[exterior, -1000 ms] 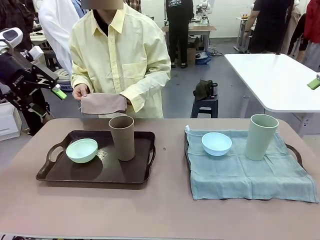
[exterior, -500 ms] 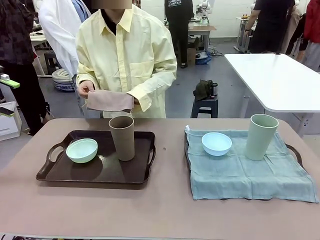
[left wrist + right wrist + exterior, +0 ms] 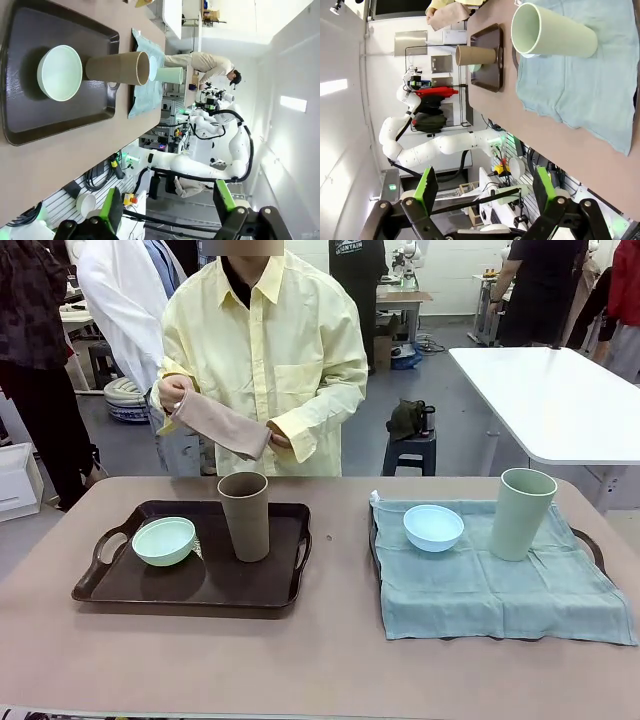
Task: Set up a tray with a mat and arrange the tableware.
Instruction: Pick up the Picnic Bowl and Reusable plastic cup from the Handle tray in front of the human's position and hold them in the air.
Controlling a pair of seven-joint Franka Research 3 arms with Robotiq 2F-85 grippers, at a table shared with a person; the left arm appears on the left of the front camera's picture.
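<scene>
A dark brown tray (image 3: 100,585) at the left holds a mint green bowl (image 3: 163,540) and a brown tumbler (image 3: 245,515), both upright. At the right, a second tray (image 3: 592,545) is covered by a blue-green mat (image 3: 500,590) that carries a light blue bowl (image 3: 433,527) and a pale green tumbler (image 3: 522,512). Across the table a person holds a folded tan mat (image 3: 220,425) in both hands above the left tray. My left gripper (image 3: 167,205) is open and empty, far from the brown tray (image 3: 30,125). My right gripper (image 3: 485,189) is open too, well back from the pale green tumbler (image 3: 555,32).
Bare tabletop (image 3: 320,660) runs along the near edge and between the two trays. A white table (image 3: 550,400) stands behind at the right, with a stool (image 3: 408,445) beside it. Other people stand farther back.
My left arm has withdrawn out of the front view at the left. The person has stepped slightly right and raised the tan mat, tilting it. The tableware has not moved.
</scene>
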